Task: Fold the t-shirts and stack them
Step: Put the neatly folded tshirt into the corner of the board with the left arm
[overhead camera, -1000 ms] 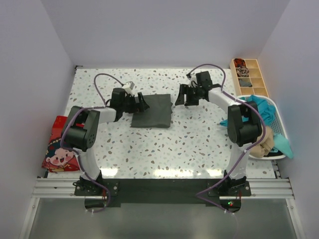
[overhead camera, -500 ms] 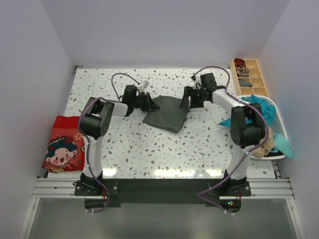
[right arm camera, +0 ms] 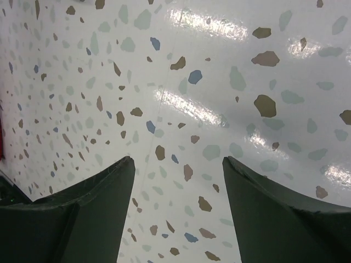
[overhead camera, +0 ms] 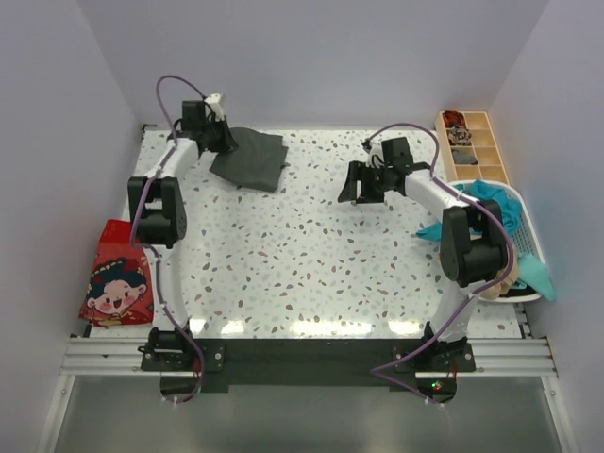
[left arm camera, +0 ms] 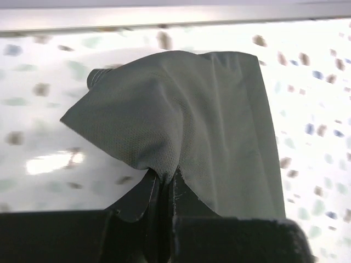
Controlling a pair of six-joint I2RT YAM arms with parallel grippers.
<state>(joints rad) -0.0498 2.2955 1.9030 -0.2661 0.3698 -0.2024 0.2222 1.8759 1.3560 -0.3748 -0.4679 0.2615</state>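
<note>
though mid-table before, grey-green t-shirt [overhead camera: 253, 158] now far-left in left gripper [left arm camera: 163, 179]

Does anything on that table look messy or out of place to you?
Yes. The dark grey t-shirt lies skewed at the far left corner of the table, one corner bunched up where the left gripper pinches it. On the right, a teal t-shirt spills over the rim of the basket.
</note>
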